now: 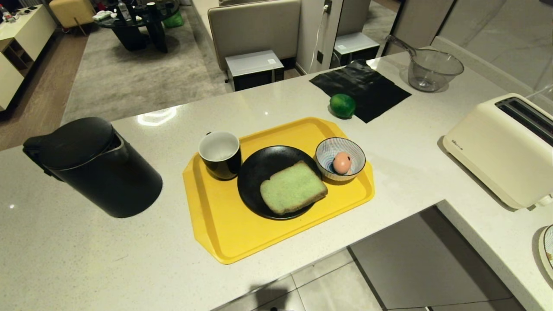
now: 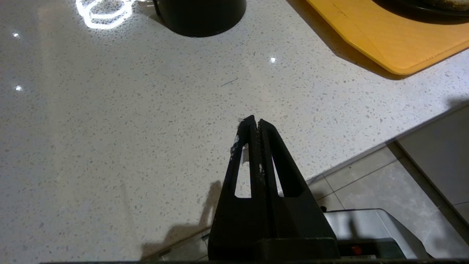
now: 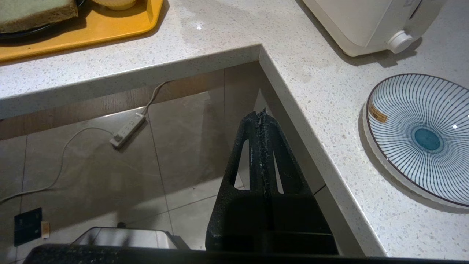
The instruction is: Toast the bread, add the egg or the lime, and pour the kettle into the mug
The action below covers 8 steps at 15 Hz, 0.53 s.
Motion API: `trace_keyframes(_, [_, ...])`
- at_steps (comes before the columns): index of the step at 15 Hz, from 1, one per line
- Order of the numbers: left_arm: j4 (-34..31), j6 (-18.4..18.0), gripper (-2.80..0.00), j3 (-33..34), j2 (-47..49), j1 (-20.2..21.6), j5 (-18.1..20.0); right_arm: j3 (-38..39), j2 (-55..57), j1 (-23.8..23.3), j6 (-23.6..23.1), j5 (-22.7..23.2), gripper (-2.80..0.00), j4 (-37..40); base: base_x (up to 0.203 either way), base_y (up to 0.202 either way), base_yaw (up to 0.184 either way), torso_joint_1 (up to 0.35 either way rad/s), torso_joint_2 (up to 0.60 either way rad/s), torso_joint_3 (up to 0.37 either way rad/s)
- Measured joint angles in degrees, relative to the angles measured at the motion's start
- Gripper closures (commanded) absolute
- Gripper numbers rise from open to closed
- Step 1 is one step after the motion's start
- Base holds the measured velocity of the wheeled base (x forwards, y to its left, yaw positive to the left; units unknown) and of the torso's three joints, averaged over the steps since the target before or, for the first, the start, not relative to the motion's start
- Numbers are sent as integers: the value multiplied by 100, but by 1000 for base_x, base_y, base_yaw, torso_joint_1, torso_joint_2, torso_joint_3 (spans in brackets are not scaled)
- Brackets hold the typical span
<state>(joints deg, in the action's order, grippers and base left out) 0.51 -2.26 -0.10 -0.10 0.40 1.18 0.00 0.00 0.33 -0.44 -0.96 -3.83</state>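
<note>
Pale speckled worktop [image 1: 86,242], yellow tray [image 1: 224,229] at centre. On the tray: mug [image 1: 220,154] at 10 o'clock, upright, white inside showing; black plate [image 1: 259,181] in the middle with the bread [image 1: 293,188] lying flat on its 4 o'clock side, slightly over the rim; striped bowl [image 1: 340,159] at 2 o'clock holding the egg [image 1: 341,163]. Lime [image 1: 342,105] off the tray at 1 o'clock, touching the edge of a black cloth [image 1: 360,88]. Kettle [image 1: 93,166] at 9 o'clock of the tray, lid on, apart from it. Cream toaster [image 1: 503,147] at 3 o'clock, clear bowl [image 1: 433,69] beyond it. Striped plate [image 3: 417,135] near the toaster. Left gripper [image 2: 255,123] pressed together, empty, above the worktop's near edge. Right gripper [image 3: 259,115] pressed together, empty, over the floor by the worktop's inner corner.
</note>
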Motion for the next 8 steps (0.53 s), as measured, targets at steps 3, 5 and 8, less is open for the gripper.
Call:
trace_keyframes(3, [0, 0, 0, 0, 2, 1, 2, 0, 0, -1, -1, 2, 0, 0, 0, 0, 0, 0, 0, 0])
trace_keyframes(5, [0, -2, 0, 0, 2, 1, 5, 0, 0, 0, 1, 2, 0, 0, 0, 0, 0, 0, 0, 0])
trace_keyframes(8, [0, 0, 0, 0, 2, 1, 5, 0, 0, 0, -1, 3, 0, -2, 0, 0, 0, 0, 0, 0])
